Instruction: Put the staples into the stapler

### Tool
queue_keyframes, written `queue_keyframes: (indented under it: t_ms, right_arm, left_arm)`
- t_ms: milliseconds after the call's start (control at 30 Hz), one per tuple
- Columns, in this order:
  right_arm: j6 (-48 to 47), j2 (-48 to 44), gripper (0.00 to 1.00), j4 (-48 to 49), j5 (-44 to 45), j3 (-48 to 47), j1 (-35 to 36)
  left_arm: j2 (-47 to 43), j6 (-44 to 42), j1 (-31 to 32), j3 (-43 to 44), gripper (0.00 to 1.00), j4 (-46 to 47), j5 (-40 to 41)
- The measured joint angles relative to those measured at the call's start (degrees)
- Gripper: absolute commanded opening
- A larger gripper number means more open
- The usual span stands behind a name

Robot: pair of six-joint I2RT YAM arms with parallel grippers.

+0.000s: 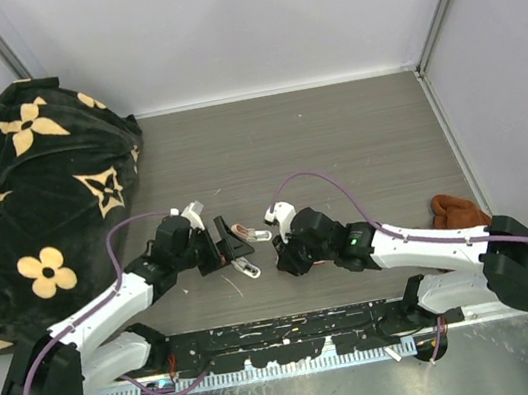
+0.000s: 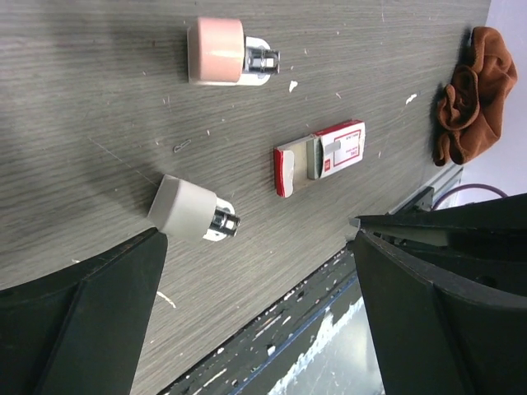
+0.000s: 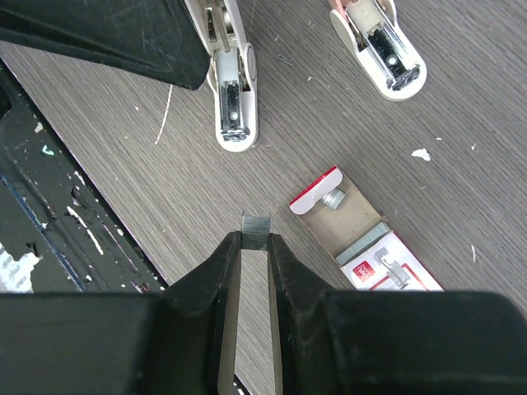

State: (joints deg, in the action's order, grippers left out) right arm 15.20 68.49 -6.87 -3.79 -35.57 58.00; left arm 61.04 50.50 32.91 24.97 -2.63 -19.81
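Right wrist view: a short silvery staple strip [image 3: 256, 224] is pinched between the tips of the right gripper [image 3: 255, 243], whose jaws are closed narrowly on it, just above the grey wood-grain table [image 3: 461, 164]. Just beside the strip, the staple box [image 3: 362, 239] lies flat on the table with its tan inner tray slid partly out. More silvery staples are seen in the tray. A red-and-white label is carried on the sleeve, but its print is too small to be read.

Beyond the strip, two small staplers lie apart from the box. On the white stapler [image 3: 230, 90] and the pink-topped stapler [image 3: 379, 49] a metal channel is exposed. No brand mark can be made out on either. The white one is partly covered by a dark finger of the left arm.

From the left wrist, the left gripper [image 2: 257, 230] is seen spread wide and empty above the table, with the white stapler near one finger. A crumpled brown cloth [image 2: 473, 95] lies at the table edge.

From the top, a black blanket [image 1: 40, 194] with cream flower motifs is heaped in the far left corner. No writing is seen on it.
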Motion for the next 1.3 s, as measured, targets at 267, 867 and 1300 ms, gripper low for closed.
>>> queue_keyframes:
  t_ms: [267,867,1300]
  right_arm:
    - [-0.3,1.7,0.17,-0.5,0.0,-1.6,0.5]
    - [-0.7,7.0,0.16,-2.2,0.5,-7.4,1.6]
    - [-1.3,14.4,0.16,-4.9,0.7,-13.8,2.3]
  left_arm:
    - [-4.7,-5.9,0.0,2.9,0.98,-7.4,7.1]
    - [-5.4,-20.3,-15.1,7.7,0.98,-13.5,15.1]
    - [-17.7,-25.6,-15.3,-4.9,0.98,-2.4,30.3]
